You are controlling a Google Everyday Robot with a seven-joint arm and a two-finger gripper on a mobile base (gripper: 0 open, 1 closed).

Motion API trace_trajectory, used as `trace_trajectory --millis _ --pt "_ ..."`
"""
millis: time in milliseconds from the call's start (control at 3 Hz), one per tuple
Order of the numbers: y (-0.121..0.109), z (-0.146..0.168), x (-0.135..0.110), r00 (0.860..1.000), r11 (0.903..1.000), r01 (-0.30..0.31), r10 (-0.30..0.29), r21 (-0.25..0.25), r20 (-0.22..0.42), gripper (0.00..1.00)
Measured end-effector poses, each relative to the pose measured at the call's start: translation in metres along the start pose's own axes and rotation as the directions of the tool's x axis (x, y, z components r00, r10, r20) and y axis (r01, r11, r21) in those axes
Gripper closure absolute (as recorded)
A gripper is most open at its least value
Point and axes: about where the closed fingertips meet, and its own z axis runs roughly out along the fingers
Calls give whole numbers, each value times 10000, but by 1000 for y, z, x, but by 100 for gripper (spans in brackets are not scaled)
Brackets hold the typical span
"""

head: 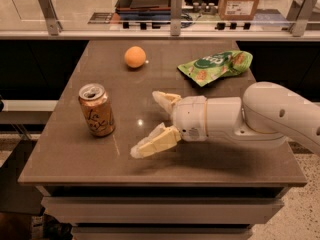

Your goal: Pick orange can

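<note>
The orange can (96,110) stands upright on the left part of the brown table (75,154). It is orange-gold with dark cursive lettering and a silver top. My gripper (146,124) comes in from the right on a white arm, at about can height. Its two cream fingers are spread wide, one finger (165,100) farther back and one (152,144) nearer the front. The opening faces the can, a short gap to the can's right. Nothing is between the fingers.
A round orange fruit (135,57) lies at the back of the table. A green snack bag (217,66) lies at the back right, just behind my arm. A glass rail and counter run behind the table.
</note>
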Motion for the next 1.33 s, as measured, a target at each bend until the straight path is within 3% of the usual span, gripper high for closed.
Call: trace_trajectory --millis 1333 --pt "-15 57 -19 9978 9998 21 -9 -178 665 0"
